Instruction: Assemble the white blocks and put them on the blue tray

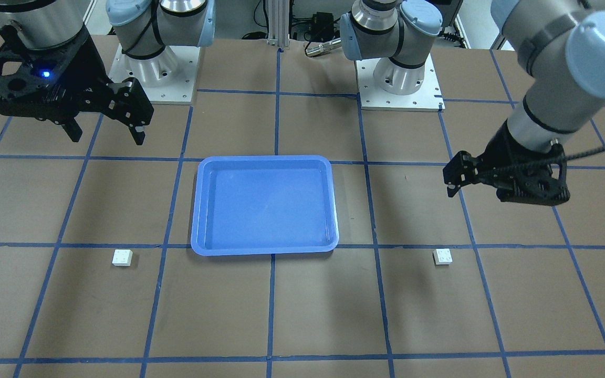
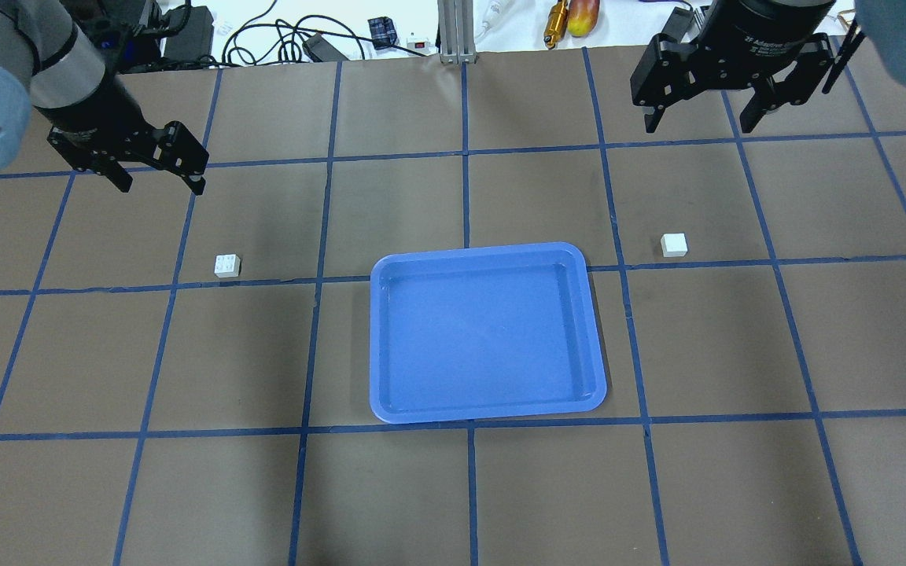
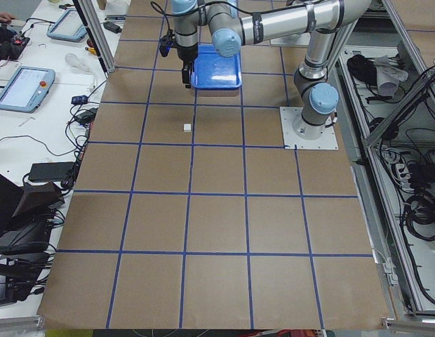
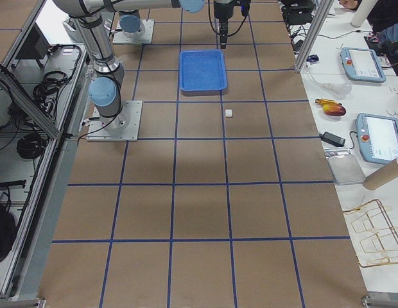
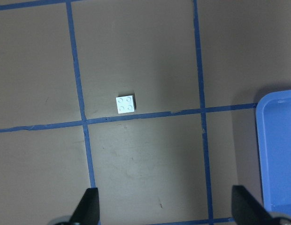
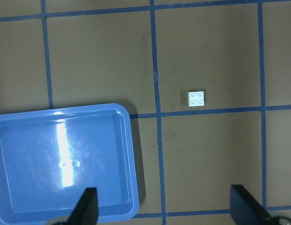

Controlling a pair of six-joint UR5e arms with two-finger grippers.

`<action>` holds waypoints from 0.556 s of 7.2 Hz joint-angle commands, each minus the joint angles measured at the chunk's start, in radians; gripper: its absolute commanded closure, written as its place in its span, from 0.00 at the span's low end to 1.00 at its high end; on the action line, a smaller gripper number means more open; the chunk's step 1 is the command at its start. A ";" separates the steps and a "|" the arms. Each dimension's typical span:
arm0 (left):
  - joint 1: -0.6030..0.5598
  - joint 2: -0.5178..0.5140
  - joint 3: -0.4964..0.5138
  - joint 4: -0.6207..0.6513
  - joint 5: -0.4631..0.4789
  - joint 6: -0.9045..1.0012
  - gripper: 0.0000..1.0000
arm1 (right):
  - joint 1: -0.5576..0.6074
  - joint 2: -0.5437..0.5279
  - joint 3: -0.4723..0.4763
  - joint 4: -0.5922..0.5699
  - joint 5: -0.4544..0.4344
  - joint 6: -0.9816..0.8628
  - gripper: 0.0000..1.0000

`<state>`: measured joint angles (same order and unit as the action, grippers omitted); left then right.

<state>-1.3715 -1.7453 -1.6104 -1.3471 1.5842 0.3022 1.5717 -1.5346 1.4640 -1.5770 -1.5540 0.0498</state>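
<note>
Left gripper [image 2: 160, 187] and right gripper [image 2: 697, 126] gape empty, nothing's done: your square white plastic blocks [image 2: 227, 266] [image 2: 674, 245] lie unjoined outside the shallow blue plastic tray [image 2: 484, 338].

Table [image 2: 185, 487]: blue tray [image 2: 484, 338], white blocks [image 2: 227, 265]

On the table [image 2: 107, 487], 1 white block [image 2: 227, 265] lies left of the blue tray [image 2: 377, 346], another white block [image 2: 674, 244] right.
</note>
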 commanded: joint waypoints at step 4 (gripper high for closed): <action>0.061 -0.223 -0.121 0.301 -0.004 0.095 0.01 | -0.019 0.043 -0.004 -0.029 -0.014 -0.647 0.00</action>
<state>-1.3415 -1.9511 -1.7028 -1.0672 1.5853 0.3696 1.5590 -1.5101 1.4589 -1.5940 -1.5543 -0.4168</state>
